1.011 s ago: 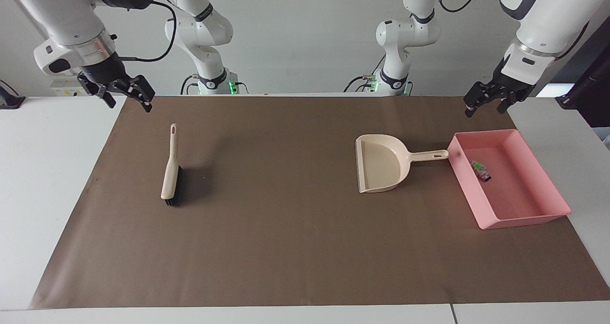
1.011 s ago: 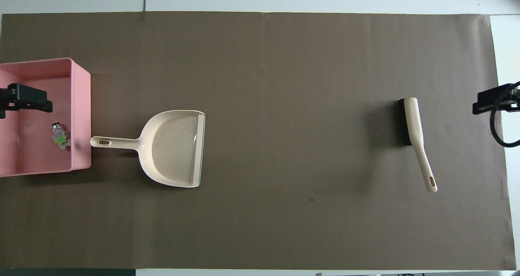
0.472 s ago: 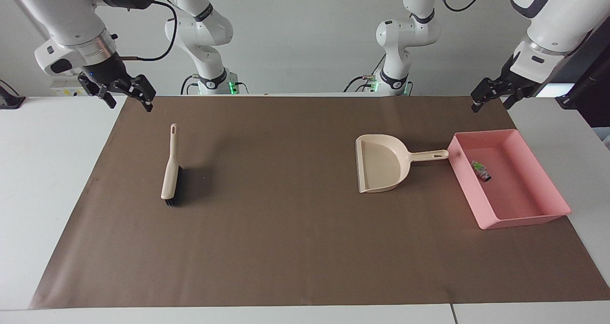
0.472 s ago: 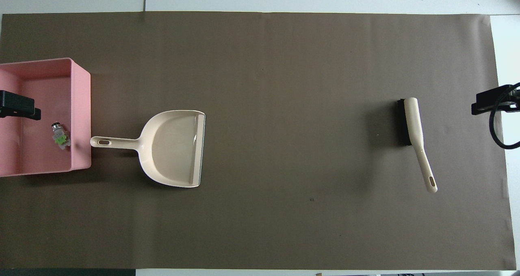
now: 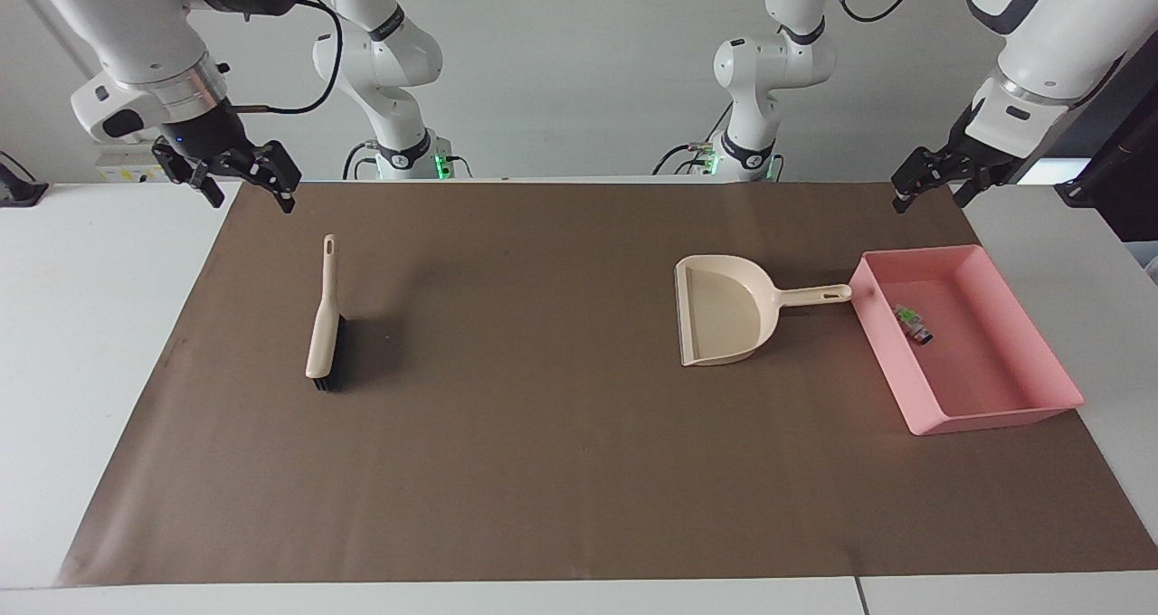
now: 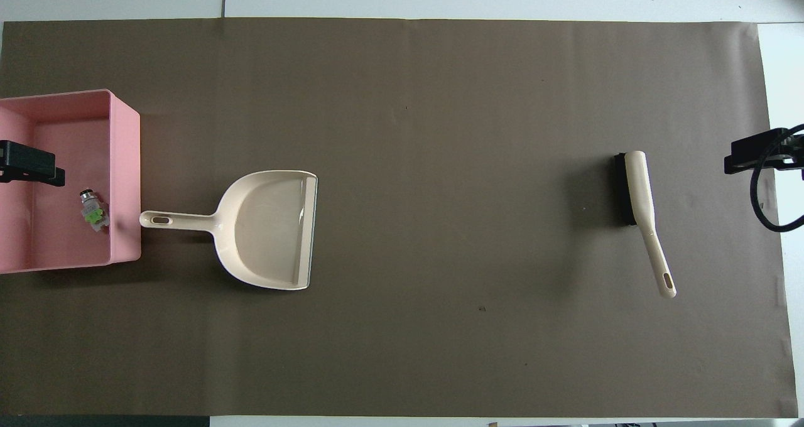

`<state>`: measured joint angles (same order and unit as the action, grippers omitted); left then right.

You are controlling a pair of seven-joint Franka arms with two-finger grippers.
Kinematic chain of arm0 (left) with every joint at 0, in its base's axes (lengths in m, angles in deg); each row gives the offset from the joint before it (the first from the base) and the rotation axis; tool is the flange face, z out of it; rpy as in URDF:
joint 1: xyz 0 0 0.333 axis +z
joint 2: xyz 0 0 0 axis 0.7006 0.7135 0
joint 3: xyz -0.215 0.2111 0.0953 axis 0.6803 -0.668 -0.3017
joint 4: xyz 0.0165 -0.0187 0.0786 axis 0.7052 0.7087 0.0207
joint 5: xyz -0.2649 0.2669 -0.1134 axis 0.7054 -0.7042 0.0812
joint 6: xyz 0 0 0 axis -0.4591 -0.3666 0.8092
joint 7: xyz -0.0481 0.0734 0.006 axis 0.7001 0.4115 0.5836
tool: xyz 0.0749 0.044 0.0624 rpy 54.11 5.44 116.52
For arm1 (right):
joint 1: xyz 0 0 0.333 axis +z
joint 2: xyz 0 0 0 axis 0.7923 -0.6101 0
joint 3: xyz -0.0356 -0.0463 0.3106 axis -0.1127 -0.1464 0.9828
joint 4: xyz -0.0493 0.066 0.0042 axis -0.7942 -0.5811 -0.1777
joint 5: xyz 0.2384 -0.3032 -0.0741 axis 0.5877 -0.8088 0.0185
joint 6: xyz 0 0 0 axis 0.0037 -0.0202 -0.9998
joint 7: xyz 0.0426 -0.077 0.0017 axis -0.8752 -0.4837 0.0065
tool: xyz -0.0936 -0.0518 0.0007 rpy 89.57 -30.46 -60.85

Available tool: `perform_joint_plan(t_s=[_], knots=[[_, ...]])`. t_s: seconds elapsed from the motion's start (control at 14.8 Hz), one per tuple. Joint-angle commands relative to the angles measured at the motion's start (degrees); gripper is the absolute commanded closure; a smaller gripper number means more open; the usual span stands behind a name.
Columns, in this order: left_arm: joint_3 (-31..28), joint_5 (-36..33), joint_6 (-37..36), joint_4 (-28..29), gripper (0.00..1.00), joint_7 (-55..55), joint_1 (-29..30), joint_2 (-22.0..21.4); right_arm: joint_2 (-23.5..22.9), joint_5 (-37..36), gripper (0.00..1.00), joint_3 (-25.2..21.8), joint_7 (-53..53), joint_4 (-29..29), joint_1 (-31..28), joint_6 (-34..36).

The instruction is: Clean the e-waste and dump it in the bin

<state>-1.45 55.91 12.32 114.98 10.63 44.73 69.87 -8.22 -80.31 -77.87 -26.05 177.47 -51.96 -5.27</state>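
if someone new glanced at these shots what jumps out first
The pink bin at the left arm's end of the table, with the e-waste lying in it. Beside it sits the beige dustpan, its handle pointing at the bin, and the brush lies toward the right arm's end. The left tool and right tool both hang empty.

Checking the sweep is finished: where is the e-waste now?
The e-waste lies in the pink bin at the left arm's end, beside the wall nearest the dustpan handle.

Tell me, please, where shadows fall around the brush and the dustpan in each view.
Facing view: a soft dark shadow lies beside the brush, toward the table's middle; the dustpan casts only a faint one. Overhead view: the same patch sits by the brush's bristles, and the dustpan's is faint.
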Motion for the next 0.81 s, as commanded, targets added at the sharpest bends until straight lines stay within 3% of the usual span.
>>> perform_joint_plan(t_s=[0.0,0.74], knots=[[-0.58,0.44,-1.10,-0.48,0.02,0.77,-0.51,0.02,-1.98,-0.09,0.00,0.12,-0.57,-3.86,-0.09,0.84],[-0.15,0.44,-1.28,-0.48,0.02,0.68,-0.69,0.02,-1.73,0.00,0.00,0.56,0.22,-2.91,0.00,0.58]])
